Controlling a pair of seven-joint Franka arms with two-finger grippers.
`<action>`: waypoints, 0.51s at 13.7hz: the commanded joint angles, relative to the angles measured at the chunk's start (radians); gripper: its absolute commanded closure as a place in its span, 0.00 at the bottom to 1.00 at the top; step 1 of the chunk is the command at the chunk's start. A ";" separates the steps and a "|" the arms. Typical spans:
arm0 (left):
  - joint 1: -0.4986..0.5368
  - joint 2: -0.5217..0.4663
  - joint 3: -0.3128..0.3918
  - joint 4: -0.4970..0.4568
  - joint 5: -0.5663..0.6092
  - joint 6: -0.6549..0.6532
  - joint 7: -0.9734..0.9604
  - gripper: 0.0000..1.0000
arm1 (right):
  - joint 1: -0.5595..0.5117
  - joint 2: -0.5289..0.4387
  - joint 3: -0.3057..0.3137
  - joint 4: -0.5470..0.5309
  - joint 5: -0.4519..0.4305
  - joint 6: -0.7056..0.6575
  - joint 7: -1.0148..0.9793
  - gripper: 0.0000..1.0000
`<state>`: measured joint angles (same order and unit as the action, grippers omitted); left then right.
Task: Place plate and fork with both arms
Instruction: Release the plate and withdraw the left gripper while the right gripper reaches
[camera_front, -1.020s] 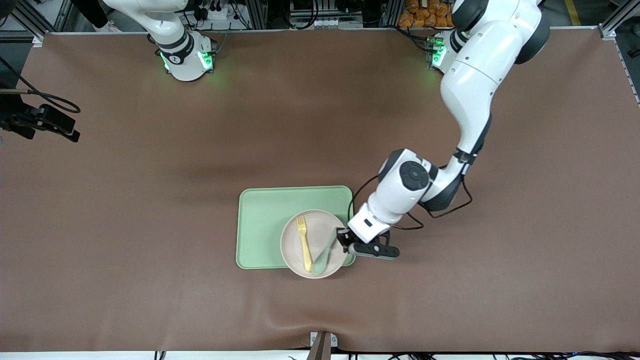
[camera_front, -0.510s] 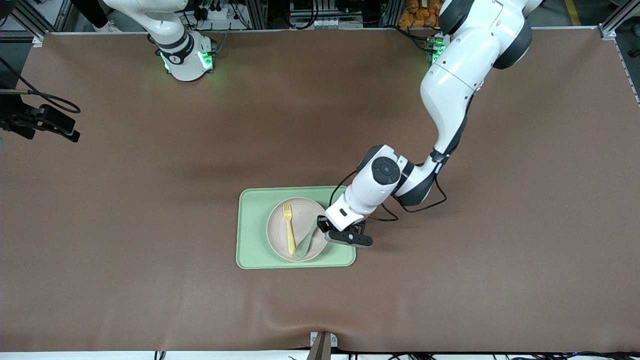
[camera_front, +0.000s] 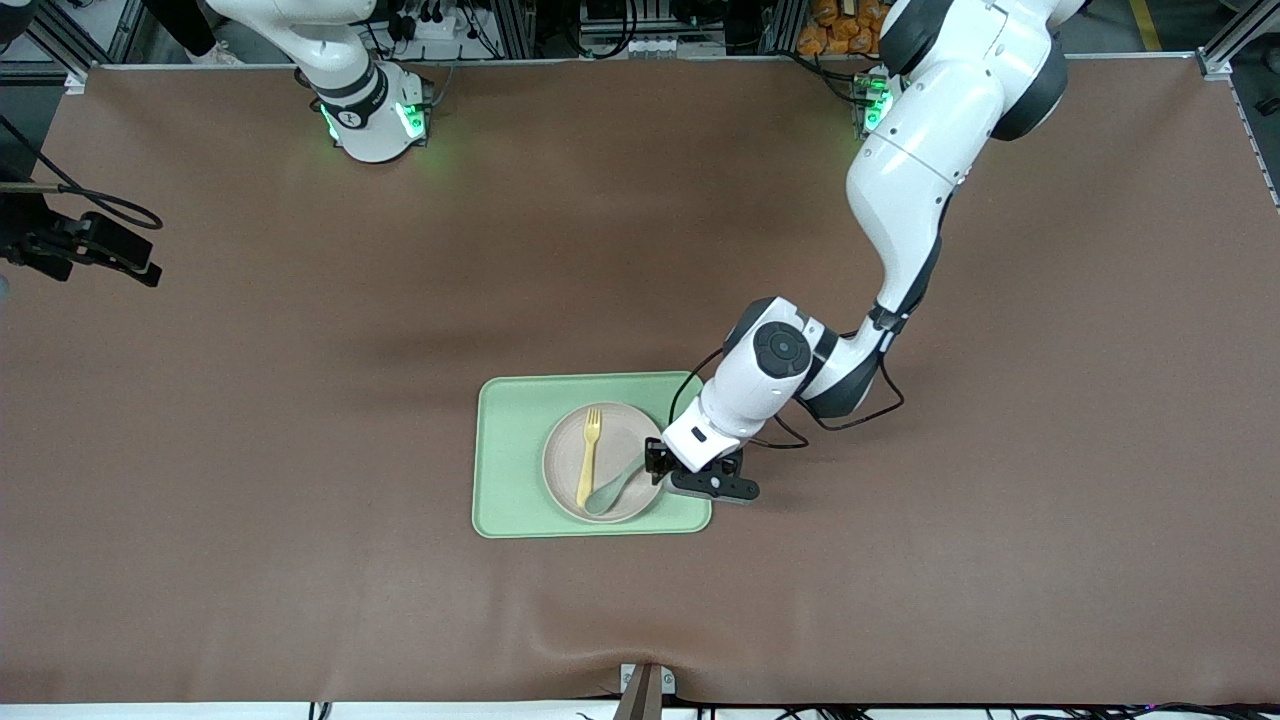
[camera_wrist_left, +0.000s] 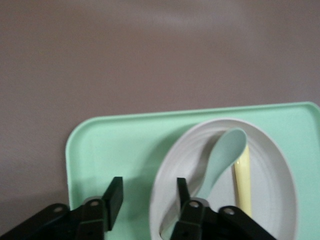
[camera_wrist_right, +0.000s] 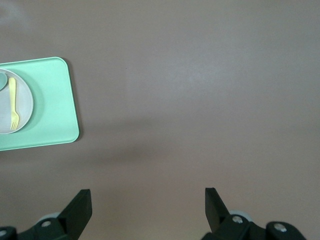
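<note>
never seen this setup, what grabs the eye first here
The light-green tray stands out on the brown table, bearing the plate with the yellow fork and a grey-green spoon. The left hand, open, straddles the plate's rim; the right hand waits, open.

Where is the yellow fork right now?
The fork lies in the plate beside the grey-green spoon; the plate sits on the green tray, with the left gripper at the plate's rim.

The brown table (camera_front: 300, 420) carries a green tray (camera_front: 510, 470), apparently lying flat.
</note>
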<state>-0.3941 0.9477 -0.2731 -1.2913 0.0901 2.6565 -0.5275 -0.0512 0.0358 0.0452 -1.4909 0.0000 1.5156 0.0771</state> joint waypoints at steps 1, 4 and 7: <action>0.030 -0.131 0.026 -0.037 0.016 -0.108 -0.090 0.00 | -0.003 0.000 0.007 -0.008 -0.006 -0.005 -0.010 0.00; 0.079 -0.271 0.045 -0.034 0.013 -0.281 -0.152 0.00 | 0.025 0.001 0.009 -0.005 -0.005 -0.002 -0.017 0.00; 0.179 -0.433 0.043 -0.031 0.007 -0.523 -0.163 0.00 | 0.080 0.044 0.010 0.000 0.020 0.026 -0.016 0.00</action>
<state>-0.2689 0.6385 -0.2293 -1.2794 0.0901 2.2583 -0.6667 -0.0063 0.0513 0.0561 -1.4919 0.0062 1.5197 0.0676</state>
